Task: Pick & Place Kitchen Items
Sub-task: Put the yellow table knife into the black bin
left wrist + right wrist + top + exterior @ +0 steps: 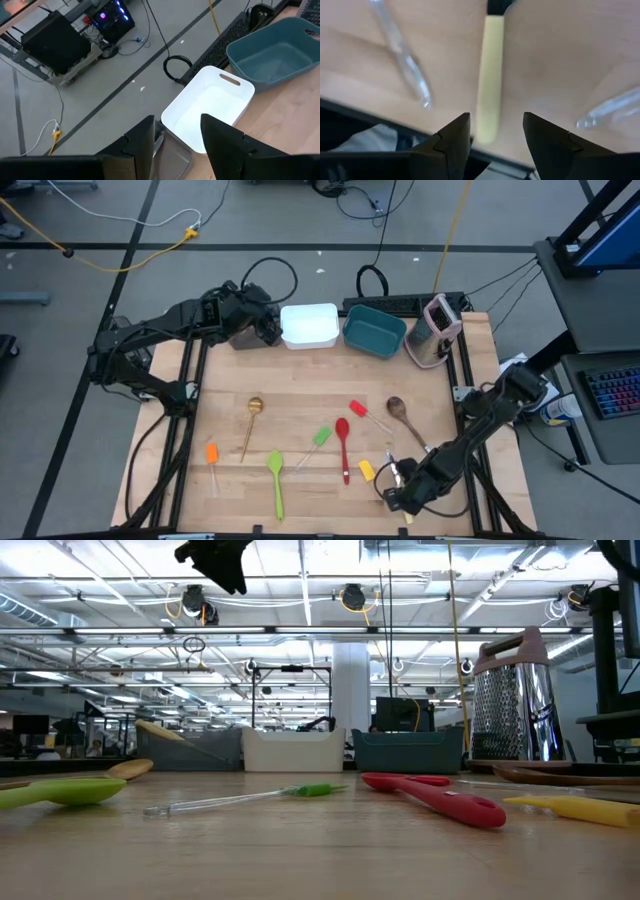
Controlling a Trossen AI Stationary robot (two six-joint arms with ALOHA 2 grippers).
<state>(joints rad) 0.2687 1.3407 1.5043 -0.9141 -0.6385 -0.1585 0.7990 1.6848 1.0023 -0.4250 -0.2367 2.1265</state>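
Slim utensils lie flat on the wooden table: a gold spoon (254,408), an orange spatula (212,454), a green spoon (276,472), a green spatula (320,438), a red spoon (343,438), a red spatula (358,411), a wooden spoon (398,410) and a yellow spatula (367,470). My right gripper (396,484) is open near the table's front edge. Its fingers stand on either side of a cream knife handle (490,75), and I cannot tell whether they touch it. My left gripper (266,332) is open above the grey tub (190,748) at the far left, and it also shows in the low view (215,560).
A white tub (308,325), a teal tub (375,330) and a pink-and-grey grater (437,330) stand along the far edge. Two clear spatula handles (402,55) lie on either side of the cream handle. The table's front edge (380,122) is just beside my right gripper.
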